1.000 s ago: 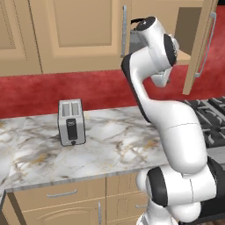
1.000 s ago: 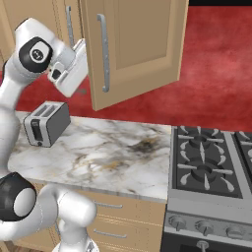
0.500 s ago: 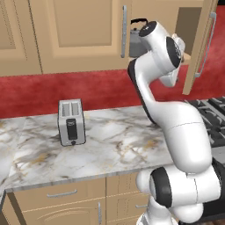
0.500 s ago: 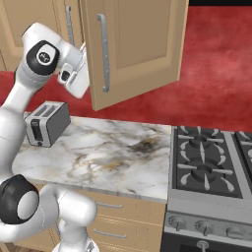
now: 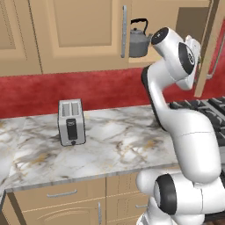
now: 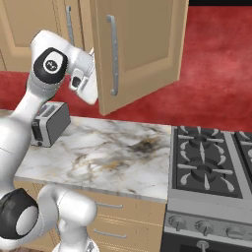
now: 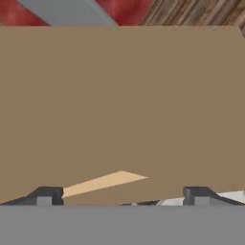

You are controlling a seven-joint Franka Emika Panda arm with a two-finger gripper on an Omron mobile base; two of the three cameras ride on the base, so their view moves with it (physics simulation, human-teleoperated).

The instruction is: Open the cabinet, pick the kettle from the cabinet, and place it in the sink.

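Now the small grey metal kettle (image 5: 139, 38) with its black arched handle sits on the shelf of the tan wooden wall cabinet (image 5: 79, 37), at about ten o'clock from my wrist in the left base view. My gripper (image 7: 124, 194), fingers spread wide and holding nothing, faces the swung-out door (image 6: 140, 49). I judge I should keep pushing the door further open to the right from its inner side before going for the kettle.

Arm rising from the base in a big S-curve, elbow bulging out low, upper links climbing high and folding over at the top. Wrist cocked at head height, hand aimed to the right, at the inner side of the open door. Tool (image 7: 124, 195) with its two dark fingertips (image 7: 45, 195) spread wide apart, gap between them holding nothing. Hand body (image 6: 81, 78) tucked just under the top joint in the right base view; fingers themselves too hidden there to make out.
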